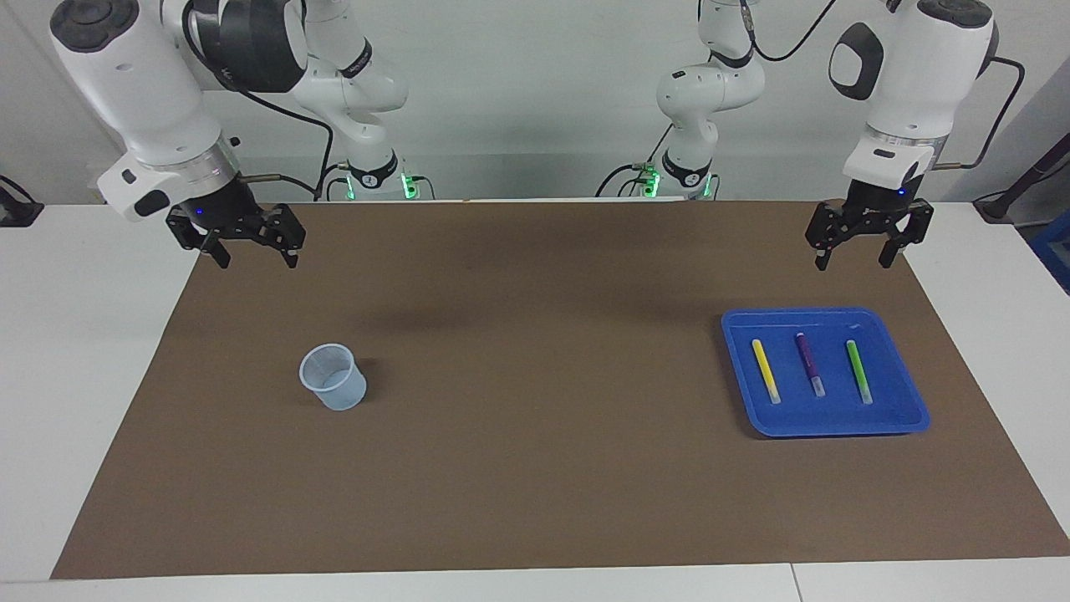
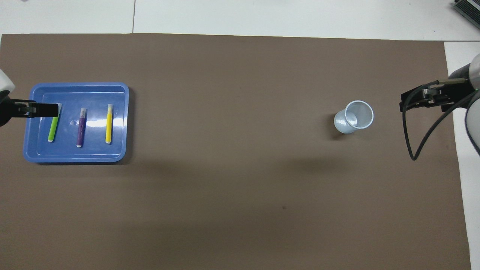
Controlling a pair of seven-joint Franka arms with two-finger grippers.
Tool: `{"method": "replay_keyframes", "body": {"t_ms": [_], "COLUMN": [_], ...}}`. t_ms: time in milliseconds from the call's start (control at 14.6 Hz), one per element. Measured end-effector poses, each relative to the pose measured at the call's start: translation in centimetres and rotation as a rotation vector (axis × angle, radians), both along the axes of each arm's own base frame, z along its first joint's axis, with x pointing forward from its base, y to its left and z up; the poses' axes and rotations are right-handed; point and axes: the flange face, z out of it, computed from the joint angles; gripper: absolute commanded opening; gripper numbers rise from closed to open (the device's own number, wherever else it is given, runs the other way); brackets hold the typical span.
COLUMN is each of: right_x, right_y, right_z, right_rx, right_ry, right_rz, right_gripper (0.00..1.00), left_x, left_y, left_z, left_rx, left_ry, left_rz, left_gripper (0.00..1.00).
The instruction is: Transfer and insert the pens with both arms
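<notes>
Left tool (image 1: 869, 251) spread, empty, raised over mat (image 1: 535, 468) near tray (image 1: 911, 414), likely first to pick. Right tool (image 1: 248, 249) spread, waiting beside cup (image 1: 333, 378). Yellow pen (image 1: 766, 370), purple pen (image 1: 808, 364), green pen (image 1: 858, 371) parallel in tray, spaced for grasping.

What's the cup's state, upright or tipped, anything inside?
Upright and empty: the cup stands on its base, mouth up, and the overhead view shows only its bare bottom.
</notes>
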Motion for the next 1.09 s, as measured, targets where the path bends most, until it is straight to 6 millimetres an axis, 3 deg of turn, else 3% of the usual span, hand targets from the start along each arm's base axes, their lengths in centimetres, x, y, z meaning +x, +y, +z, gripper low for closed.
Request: {"method": "replay_keyframes", "body": {"t_ms": [273, 615, 888, 1093], "right_x": [-1.1, -1.4, -1.4, -1.4], "right_y": [1.3, 1.5, 1.3, 1.2], "right_z": [1.0, 0.9, 0.9, 0.9], "right_rx": [0.0, 0.0, 0.0, 0.0], "right_ry": [0.017, 0.032, 0.034, 0.034], "right_rz": [0.022, 0.026, 0.022, 0.02], "right_gripper": [1.0, 1.0, 1.0, 1.0], "left_x": [0.0, 0.3, 2.8, 4.7], "left_y": [0.2, -0.4, 0.0, -1.3], "left_z": [-1.5, -0.4, -3.9, -6.6], "left_rx": [-0.098, -0.153, -0.165, -0.164], "left_ry": [0.066, 0.128, 0.186, 0.195], "left_rz": [0.12, 0.222, 0.204, 0.142], "left_gripper": [0.99, 0.99, 0.99, 0.99]}}
